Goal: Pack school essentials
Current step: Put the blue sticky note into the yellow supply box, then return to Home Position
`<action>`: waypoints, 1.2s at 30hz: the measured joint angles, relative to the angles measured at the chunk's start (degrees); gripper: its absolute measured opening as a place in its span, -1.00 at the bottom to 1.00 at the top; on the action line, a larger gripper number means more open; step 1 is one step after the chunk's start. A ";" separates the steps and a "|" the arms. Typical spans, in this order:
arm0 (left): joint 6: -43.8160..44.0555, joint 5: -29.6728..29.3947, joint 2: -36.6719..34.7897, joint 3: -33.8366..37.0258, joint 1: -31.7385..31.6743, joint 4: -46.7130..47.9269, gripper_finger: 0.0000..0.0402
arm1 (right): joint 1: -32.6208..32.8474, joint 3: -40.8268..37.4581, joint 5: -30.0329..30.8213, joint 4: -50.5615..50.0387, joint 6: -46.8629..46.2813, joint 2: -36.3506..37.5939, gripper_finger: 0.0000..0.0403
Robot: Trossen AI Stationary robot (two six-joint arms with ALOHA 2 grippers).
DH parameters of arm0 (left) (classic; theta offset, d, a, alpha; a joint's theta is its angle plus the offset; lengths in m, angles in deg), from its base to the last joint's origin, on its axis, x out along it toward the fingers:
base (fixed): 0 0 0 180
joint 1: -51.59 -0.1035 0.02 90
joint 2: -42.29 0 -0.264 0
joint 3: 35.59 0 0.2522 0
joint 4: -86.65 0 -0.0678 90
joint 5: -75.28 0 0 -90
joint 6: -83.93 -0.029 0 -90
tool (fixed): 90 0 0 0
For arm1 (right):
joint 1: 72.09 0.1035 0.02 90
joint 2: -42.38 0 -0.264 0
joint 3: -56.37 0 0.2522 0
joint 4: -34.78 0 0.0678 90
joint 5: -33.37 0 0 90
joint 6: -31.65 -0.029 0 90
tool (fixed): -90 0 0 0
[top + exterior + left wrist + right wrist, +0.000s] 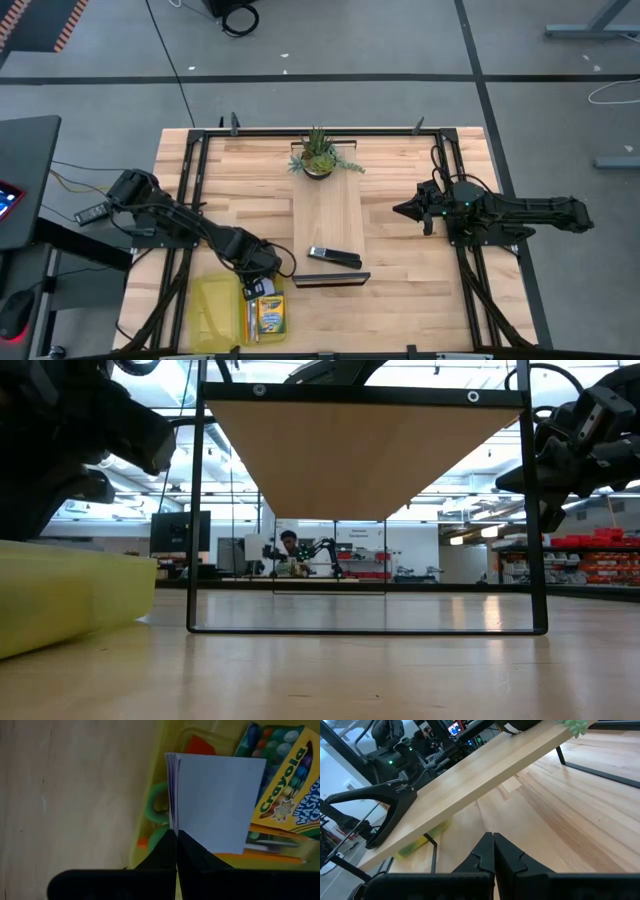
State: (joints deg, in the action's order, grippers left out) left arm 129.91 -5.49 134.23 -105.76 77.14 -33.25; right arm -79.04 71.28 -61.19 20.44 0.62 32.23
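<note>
My left gripper (pixel 176 837) is shut on the pale blue-white note pad (pixel 220 805) over the yellow tray (pixel 210 310) at the table's near left. In the tray lie the yellow-green crayon box (pixel 287 785), the green-handled scissors (pixel 157 805), the red eraser (pixel 200 745), the orange pen (pixel 142 841) and the thin pencil (pixel 280 859). In the high view the left gripper (pixel 262 287) stands beside the crayon box (pixel 268 318). My right gripper (pixel 493 840) is shut and empty, hovering at the table's right (pixel 402 210). My left gripper pinches the note pad between its two fingers at one edge (pixel 176 826), near the corner beside the stacked page edges (pixel 171 790). The fingers point down from above. The pad is lifted clear and stands on edge over the tray's contents.
A raised wooden shelf board (pixel 328 225) on a black frame (pixel 195 510) stands mid-table, with a small potted plant (pixel 318 155) at its far end. A black stapler-like object (pixel 335 258) and a black bar (pixel 332 280) sit at its near end. Bare wood lies between shelf and right arm.
</note>
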 joint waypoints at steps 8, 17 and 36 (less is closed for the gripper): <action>-0.17 -0.02 0.00 0.25 0.05 0.00 -0.72 | -0.01 0.00 0.00 0.00 0.00 0.00 -0.97; -1.49 0.22 -0.22 -3.83 -1.37 7.13 -0.32 | -0.01 0.00 0.00 0.01 -0.01 0.00 -0.97; -3.28 4.90 4.71 -4.08 5.48 -4.17 -0.53 | -0.01 0.00 0.00 -0.02 0.00 0.00 -0.97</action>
State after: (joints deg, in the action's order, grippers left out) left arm 126.63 -0.59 138.94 -109.84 82.62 -37.42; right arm -79.05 71.28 -61.19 20.42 0.62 32.22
